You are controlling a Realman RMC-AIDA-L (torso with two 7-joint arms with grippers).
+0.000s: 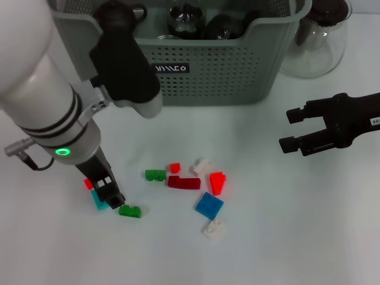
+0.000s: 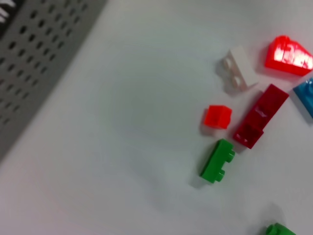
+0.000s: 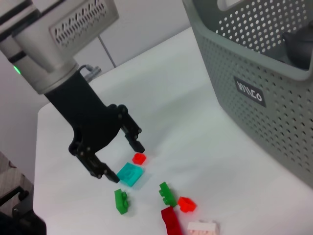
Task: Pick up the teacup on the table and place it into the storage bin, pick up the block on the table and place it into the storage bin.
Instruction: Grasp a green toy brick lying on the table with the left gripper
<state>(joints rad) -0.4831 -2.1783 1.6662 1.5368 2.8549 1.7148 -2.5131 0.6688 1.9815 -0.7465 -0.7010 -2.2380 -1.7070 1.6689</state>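
Grey-green perforated plastic storage bin (image 1: 237, 71) with black label; red, green, blue, teal, white blocks on white tabletop (image 1: 297, 225).

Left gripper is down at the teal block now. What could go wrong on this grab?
1. The left gripper, open, straddles the teal block, but a small red block sits close by one finger; closing may catch or flick it.
2. A green block lies just beside the fingers and could get nudged.
3. The bin already holds dark items; a drop could land on them.

Left gripper (image 1: 108, 193) reaches down, jaws spread; right gripper (image 1: 289, 130) hovers agape.
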